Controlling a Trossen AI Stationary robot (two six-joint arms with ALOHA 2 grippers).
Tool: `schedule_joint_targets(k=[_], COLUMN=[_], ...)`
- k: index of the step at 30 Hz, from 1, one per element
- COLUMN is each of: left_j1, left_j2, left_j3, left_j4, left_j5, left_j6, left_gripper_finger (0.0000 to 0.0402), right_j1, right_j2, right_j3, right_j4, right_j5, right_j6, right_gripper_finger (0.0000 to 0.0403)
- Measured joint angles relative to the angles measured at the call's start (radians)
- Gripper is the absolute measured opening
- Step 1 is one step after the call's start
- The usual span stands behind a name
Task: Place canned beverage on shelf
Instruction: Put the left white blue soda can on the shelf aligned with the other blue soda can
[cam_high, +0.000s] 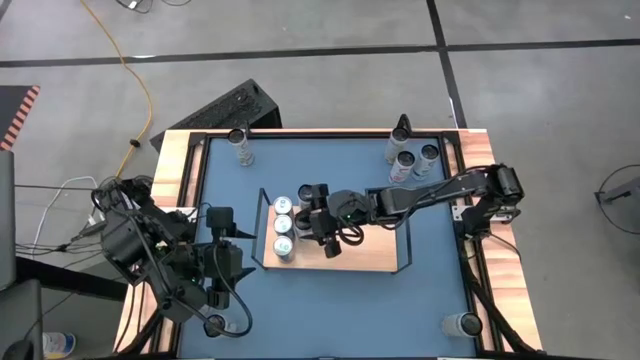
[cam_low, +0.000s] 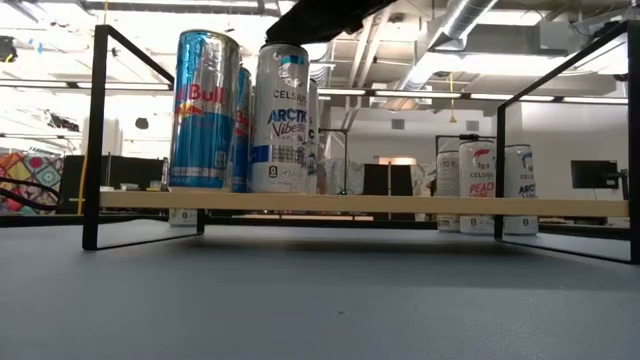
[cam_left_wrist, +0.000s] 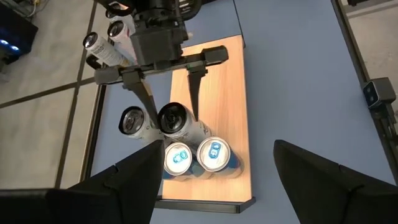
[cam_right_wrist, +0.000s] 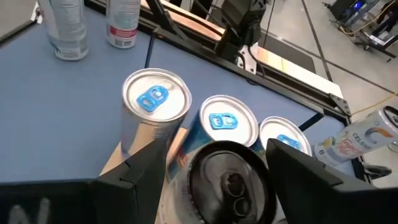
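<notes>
The shelf (cam_high: 370, 250) is a light-wood board in a black wire frame in the middle of the blue table. At its left end stand several canned beverages (cam_high: 283, 224), among them blue-topped ones (cam_right_wrist: 224, 121). Beside them a white canned beverage with a black top (cam_right_wrist: 230, 177) stands upright on the board (cam_low: 400, 204). My right gripper (cam_left_wrist: 171, 99) is open, one finger on each side of this can's upper part, reaching in from the table's right. My left gripper (cam_left_wrist: 214, 186) hangs open off the shelf's left end (cam_high: 228, 250), holding nothing.
Several cans (cam_high: 412, 160) stand at the table's far right corner and a white can (cam_high: 240, 148) at the far left. Single cans stand at the near right (cam_high: 462, 323) and near left (cam_high: 215, 325). The right half of the shelf board (cam_left_wrist: 224, 93) is bare.
</notes>
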Motion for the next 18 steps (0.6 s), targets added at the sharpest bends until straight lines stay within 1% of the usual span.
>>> schedule_joint_targets(k=[8, 18], left_j1=[0.0, 0.0], left_j2=[0.0, 0.0], left_j3=[0.0, 0.0], left_j4=[0.0, 0.0], left_j5=[0.002, 0.003], left_j6=[-0.012, -0.023], left_gripper_finger=[0.0286, 0.0286], right_j1=[-0.004, -0.02], right_j2=[0.002, 0.002], right_j3=[0.0, 0.001], right_j4=[-0.026, -0.061], right_j5=[0.002, 0.003], right_j6=[0.014, 0.082], right_gripper_finger=[0.0266, 0.0266])
